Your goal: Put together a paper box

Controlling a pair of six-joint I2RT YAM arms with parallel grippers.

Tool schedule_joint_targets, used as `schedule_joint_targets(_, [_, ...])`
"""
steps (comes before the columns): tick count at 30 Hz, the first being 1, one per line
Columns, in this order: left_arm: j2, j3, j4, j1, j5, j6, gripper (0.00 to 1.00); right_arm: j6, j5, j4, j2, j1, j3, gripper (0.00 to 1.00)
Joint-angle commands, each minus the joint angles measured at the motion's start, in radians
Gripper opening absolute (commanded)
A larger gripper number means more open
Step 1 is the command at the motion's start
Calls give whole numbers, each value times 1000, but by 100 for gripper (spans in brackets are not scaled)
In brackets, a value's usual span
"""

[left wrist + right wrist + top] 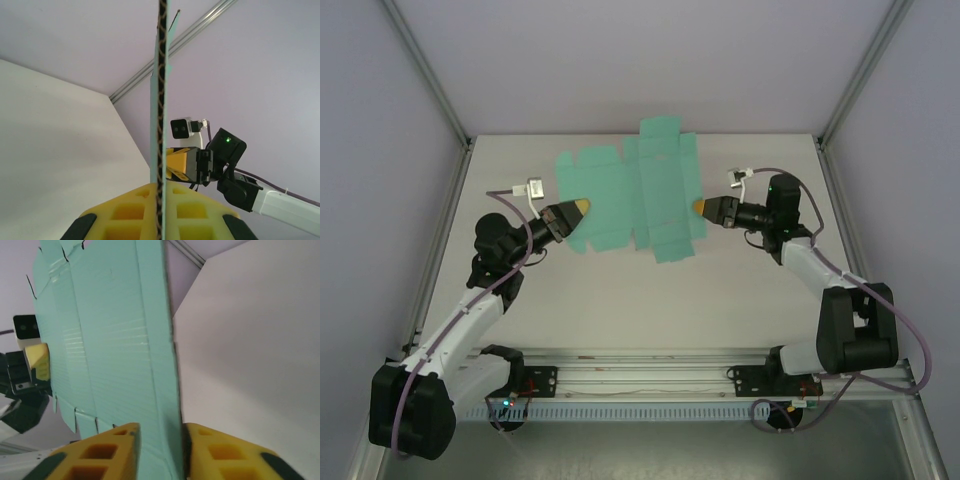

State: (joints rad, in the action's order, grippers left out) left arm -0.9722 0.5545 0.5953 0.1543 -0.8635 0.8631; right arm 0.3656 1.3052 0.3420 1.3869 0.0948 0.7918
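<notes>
**Teal card unfolded**

Clenched left pincer (pixel 582 206) grips the paper box (pixel 635 195); right pincer (pixel 698 207) straddles its opposite edge, clamped or not I cannot tell. It spreads toward the far edge of the desk (pixel 620 300). Folding needs both holds firm.

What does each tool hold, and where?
The left tool pinches the flat teal box sheet at its left edge; the right tool straddles its right edge, grip uncertain.
</notes>
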Motion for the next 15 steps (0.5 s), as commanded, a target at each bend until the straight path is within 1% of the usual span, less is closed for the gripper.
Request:
schedule_joint_targets(1, [10,-5,43,-2,-14,1,0,-30,46,27,-10,21,37,23])
schedule_joint_targets(4, [11,-5,7,-2,6,-21,0,-80,37,-22,-23,30,42,13])
schedule_joint_targets(6, [15,-2,-45,-2,35,-44,0,-106,7,-53,-35,34,43,3])
schedule_joint_targets(7, [19,-5,-67,-3,50,-56,0,-116,-8,-68,-40,35,44,0])
schedule_joint_targets(8, [24,-3,-108,-2,70,-77,0,-142,-30,-100,-46,37,47,0])
schedule_joint_targets(9, [32,-2,-164,-3,103,-97,14,-178,-53,-146,-54,40,52,0])
schedule_joint_targets(10, [41,1,-234,-2,149,-129,38,-223,-87,-205,-57,44,59,0])
schedule_joint_targets(11, [52,3,-320,-2,214,-159,75,-281,-131,-287,-60,52,75,0])
schedule_joint_targets(12, [62,2,-388,-2,273,-178,97,-330,-176,-354,-58,64,89,0])
schedule_joint_targets(13, [71,-3,-450,-2,339,-200,100,-379,-223,-418,-54,75,101,0])
schedule_joint_targets(15, [84,-12,-573,-2,467,-224,100,-453,-313,-509,-29,105,119,0])
